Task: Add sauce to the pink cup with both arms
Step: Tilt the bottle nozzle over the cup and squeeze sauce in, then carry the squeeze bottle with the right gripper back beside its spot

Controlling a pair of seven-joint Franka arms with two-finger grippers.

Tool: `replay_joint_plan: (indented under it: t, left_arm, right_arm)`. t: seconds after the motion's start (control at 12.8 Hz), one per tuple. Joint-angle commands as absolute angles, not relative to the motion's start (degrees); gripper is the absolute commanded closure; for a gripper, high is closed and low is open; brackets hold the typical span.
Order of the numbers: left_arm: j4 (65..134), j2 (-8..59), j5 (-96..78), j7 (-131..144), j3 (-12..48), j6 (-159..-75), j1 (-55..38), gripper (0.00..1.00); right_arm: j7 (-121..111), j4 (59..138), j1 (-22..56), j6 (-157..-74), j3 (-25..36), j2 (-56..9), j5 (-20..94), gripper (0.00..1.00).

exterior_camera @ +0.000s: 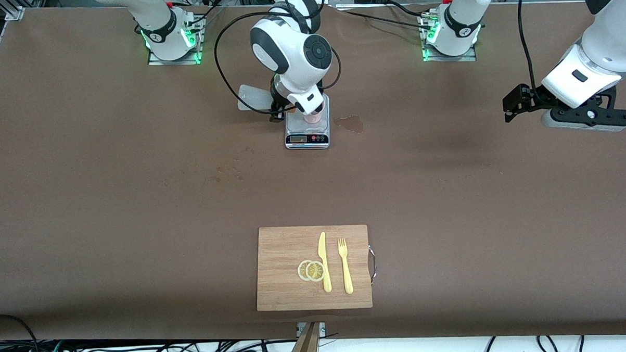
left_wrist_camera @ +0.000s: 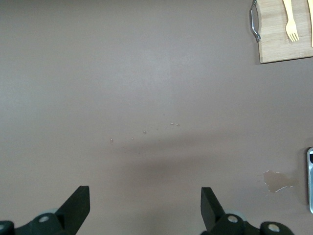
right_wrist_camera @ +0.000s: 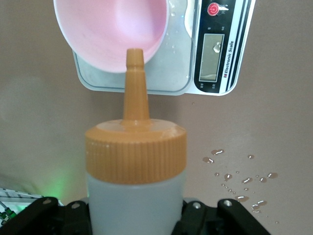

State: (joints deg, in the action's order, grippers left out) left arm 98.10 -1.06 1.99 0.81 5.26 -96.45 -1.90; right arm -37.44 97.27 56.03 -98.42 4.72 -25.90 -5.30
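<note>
The pink cup (exterior_camera: 314, 117) (right_wrist_camera: 112, 29) stands on a small kitchen scale (exterior_camera: 307, 132) (right_wrist_camera: 215, 58) near the robots' bases. My right gripper (exterior_camera: 279, 110) (right_wrist_camera: 137, 215) is over the scale, shut on the whitish body of the sauce bottle (exterior_camera: 252, 98) (right_wrist_camera: 136, 191). The bottle is tipped over, and its orange nozzle (right_wrist_camera: 134, 73) points at the cup's rim. I see nothing coming out of the nozzle, and the cup's inside looks plain pink. My left gripper (exterior_camera: 511, 106) (left_wrist_camera: 145, 196) waits open over bare table at the left arm's end, holding nothing.
A wet patch (exterior_camera: 351, 123) (left_wrist_camera: 279, 180) lies on the table beside the scale, and droplets (right_wrist_camera: 239, 176) are scattered near it. Close to the front edge, a wooden cutting board (exterior_camera: 280, 271) (left_wrist_camera: 274, 44) carries lemon slices (exterior_camera: 311, 270), a yellow knife (exterior_camera: 324, 261) and a yellow fork (exterior_camera: 345, 266) (left_wrist_camera: 290, 19).
</note>
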Motion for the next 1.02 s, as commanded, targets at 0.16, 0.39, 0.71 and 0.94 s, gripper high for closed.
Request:
replay_joint_plan:
  t: [0.16, 0.39, 0.71, 0.94]
  left_arm:
    - [96.9, -0.8, 1.3, -0.5, 5.2, -95.3, -1.8, 0.00]
    - [96.9, -0.8, 1.3, -0.5, 5.2, -95.3, -1.8, 0.00]
    - [96.9, -0.8, 1.3, -0.5, 5.2, -95.3, -1.8, 0.00]
    - [96.9, -0.8, 1.3, -0.5, 5.2, -95.3, -1.8, 0.00]
  right_arm:
    - [-37.6, 96.2, 56.1, -96.6, 4.8, -24.7, -2.6, 0.72]
    - [-40.3, 96.3, 54.6, -97.3, 4.9, -23.9, 1.8, 0.72]
    - [-49.1, 96.3, 50.0, -99.0, 6.2, -21.7, 11.6, 0.72]
    - [-57.4, 96.3, 45.9, -99.1, 8.9, -20.2, 19.0, 0.72]
